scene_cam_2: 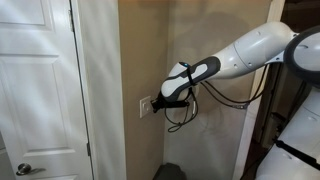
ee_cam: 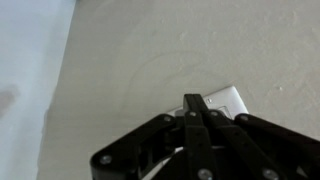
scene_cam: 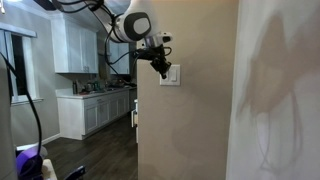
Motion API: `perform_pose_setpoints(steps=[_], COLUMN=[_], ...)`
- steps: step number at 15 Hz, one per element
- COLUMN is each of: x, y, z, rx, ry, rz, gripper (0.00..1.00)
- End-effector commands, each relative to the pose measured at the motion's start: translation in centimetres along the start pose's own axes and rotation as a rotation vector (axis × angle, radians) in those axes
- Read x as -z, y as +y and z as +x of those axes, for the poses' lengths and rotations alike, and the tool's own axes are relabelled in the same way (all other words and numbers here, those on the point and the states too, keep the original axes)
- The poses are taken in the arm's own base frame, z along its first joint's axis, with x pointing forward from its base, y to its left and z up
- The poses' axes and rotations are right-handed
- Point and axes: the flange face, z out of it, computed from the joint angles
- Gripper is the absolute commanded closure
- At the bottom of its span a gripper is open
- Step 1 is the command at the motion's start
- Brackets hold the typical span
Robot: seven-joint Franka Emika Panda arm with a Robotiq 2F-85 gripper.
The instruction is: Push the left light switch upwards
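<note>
On the beige wall point(scene_cam: 190, 130), at about the height of the arm's wrist, sits the white switch plate point(scene_cam: 172, 75), close to the wall's outer corner. I see it in both exterior views, and again at the right of the wrist view point(ee_cam: 232, 100). The left light switch point(scene_cam: 168, 77) lies in the plate's left half, just where my gripper point(scene_cam: 163, 71) comes in. At this size I cannot separate the two rockers or tell which way either one is tipped.

From the wrist camera the gripper point(ee_cam: 193, 108) has its black fingers point(ee_cam: 160, 135) pressed together into one narrow tip, with nothing pinched between them. That tip lies over the left part of the plate and hides most of it. It looks to be touching the plate or a hair short of it, but I cannot tell which.

From the side, in an exterior view, the white arm point(scene_cam_2: 245, 52) reaches across roughly level, with the gripper point(scene_cam_2: 160, 103) pointed straight at the plate point(scene_cam_2: 146, 106) and a loop of black cable point(scene_cam_2: 182, 118) hanging below the wrist. A white panelled door point(scene_cam_2: 40, 80) stands to the left of the wall there. Past the wall's corner I see white kitchen cabinets point(scene_cam: 75, 45).
</note>
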Motion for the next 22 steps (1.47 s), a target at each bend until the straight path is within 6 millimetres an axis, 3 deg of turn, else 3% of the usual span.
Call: perform_pose_setpoints(steps=[1,9,16,22], x=[-0.9,-2.2,-1.2,-0.8], y=[-0.6,-2.0,-1.8,-1.2], z=[1.1,2.8,4.4,4.2], rx=[-0.005,0.010,0.071,0.081], ry=[0.069,0.128,0.177,0.140], rz=[0.023,0.026,-0.014,-0.047], gripper=[1.00,1.00,1.00,1.00])
